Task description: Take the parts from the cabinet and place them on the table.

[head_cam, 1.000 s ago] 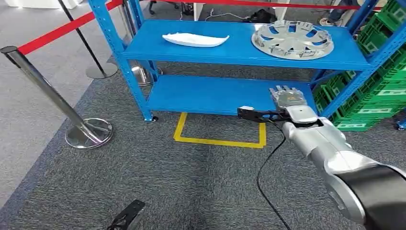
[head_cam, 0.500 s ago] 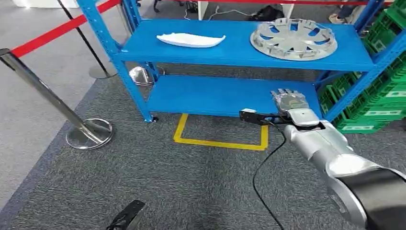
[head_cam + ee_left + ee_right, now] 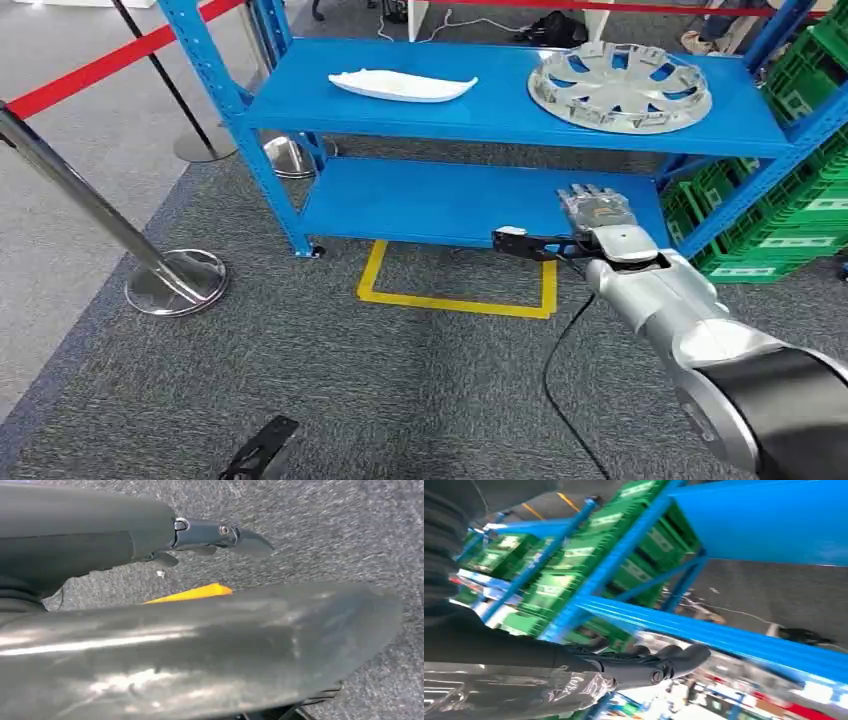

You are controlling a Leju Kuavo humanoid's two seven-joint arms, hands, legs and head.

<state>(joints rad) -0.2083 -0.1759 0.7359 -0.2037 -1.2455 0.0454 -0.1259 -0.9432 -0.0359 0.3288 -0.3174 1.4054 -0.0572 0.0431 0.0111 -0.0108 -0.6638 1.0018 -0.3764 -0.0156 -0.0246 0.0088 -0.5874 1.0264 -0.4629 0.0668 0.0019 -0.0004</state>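
Observation:
A blue shelf cabinet [image 3: 480, 115] stands ahead on grey carpet. On its upper shelf a long white curved part [image 3: 403, 86] lies at the left and a silver wheel cover [image 3: 620, 87] at the right. My right hand [image 3: 597, 210] is raised in front of the lower shelf [image 3: 440, 200], below the wheel cover, fingers stretched out and holding nothing. The right wrist view has its dark fingers [image 3: 659, 662] straight, near the blue shelf beams [image 3: 704, 630]. My left hand [image 3: 220, 532] hangs low over the carpet with its fingers extended and nothing in it.
Chrome stanchions [image 3: 170, 280] with a red belt [image 3: 110, 65] stand at the left. Green crates [image 3: 790, 200] are stacked right of the cabinet. A yellow floor mark [image 3: 455, 295] lies before the cabinet. A black cable [image 3: 560, 370] hangs from my right arm.
The whole picture has shifted a little, so the camera moved. My right hand stays raised before the lower shelf with nothing in it. The parts on the shelf have not moved.

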